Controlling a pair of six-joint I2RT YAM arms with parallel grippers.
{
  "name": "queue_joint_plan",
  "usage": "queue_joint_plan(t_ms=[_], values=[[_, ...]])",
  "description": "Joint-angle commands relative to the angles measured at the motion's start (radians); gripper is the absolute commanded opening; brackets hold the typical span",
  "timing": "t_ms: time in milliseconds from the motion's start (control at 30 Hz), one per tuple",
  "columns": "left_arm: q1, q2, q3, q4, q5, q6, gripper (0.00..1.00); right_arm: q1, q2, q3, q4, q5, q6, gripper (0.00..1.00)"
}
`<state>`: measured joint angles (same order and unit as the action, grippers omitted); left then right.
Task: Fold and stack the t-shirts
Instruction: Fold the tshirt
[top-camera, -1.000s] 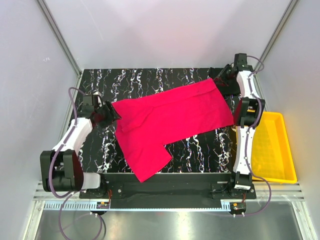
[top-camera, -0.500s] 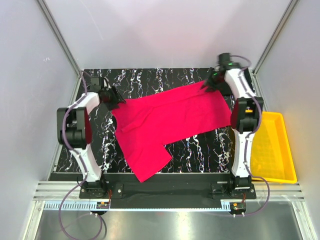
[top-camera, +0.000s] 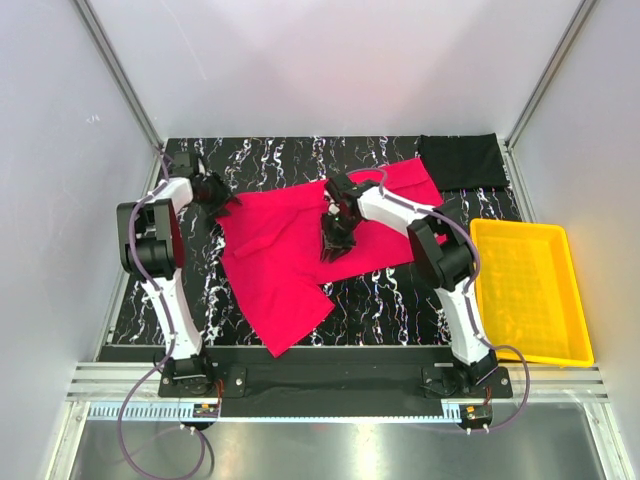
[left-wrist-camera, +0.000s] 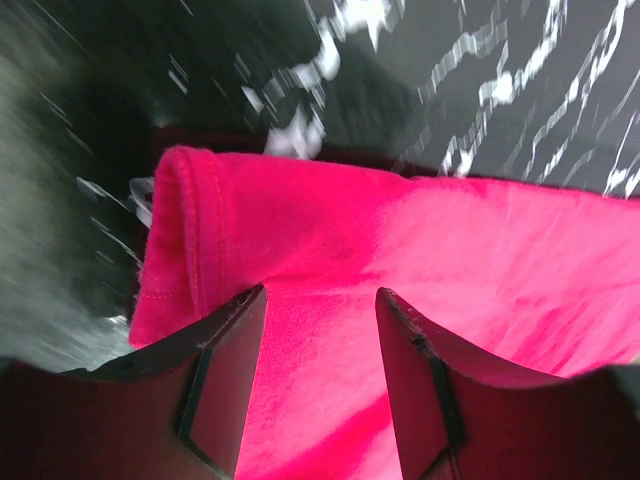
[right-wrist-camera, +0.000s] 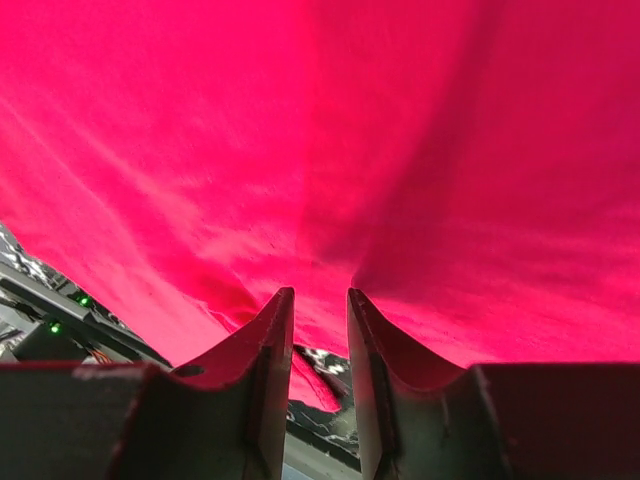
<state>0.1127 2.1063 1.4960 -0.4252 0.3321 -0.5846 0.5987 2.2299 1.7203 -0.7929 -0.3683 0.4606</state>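
Black marbled tabletop holds a red t-shirt mid-fold. Right gripper and left gripper both rest on its cloth, fingers apart. Next, the shirt needs sliding to the left.

One t-shirt lies mid-table, another far right, tray beside

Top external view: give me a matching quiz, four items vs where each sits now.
Items:
1. red t-shirt
2. black t-shirt
3. yellow tray
4. right end effector

Places:
A. off the table's right edge
B. far right corner of the table
C. over the middle of the table, fingers apart on red cloth
D. spread across the table, one part reaching toward the near edge

Pairs: 1-D, 2-B, 3-A, 4-C
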Motion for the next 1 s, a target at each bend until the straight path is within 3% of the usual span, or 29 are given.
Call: queue_joint_plan(t_ms=[0,300,433,667,833,967], values=[[0.064,0.075,0.053,-0.043,-0.054,0.035,0.56,0.038,0.028,0.048,0.054,-0.009,0.010,0.34],[0.163,0.204,0.307,-0.138,0.041,0.129,0.56,0.128,0.206,0.275,0.054,-0.182,0.116,0.34],[0.150,0.117,0.331,-0.195,0.038,0.155,0.57,0.121,0.188,0.352,0.047,-0.178,0.132,0.34],[0.041,-0.233,0.077,-0.185,-0.142,0.183,0.61,0.015,0.032,0.253,0.038,-0.150,0.078,0.43],[-0.080,-0.403,-0.181,-0.086,-0.114,0.146,0.63,-0.013,0.017,0.261,0.107,-0.204,0.036,0.55],[-0.136,-0.442,-0.330,0.051,-0.042,0.190,0.67,-0.013,0.051,0.321,0.130,-0.227,0.082,0.56]])
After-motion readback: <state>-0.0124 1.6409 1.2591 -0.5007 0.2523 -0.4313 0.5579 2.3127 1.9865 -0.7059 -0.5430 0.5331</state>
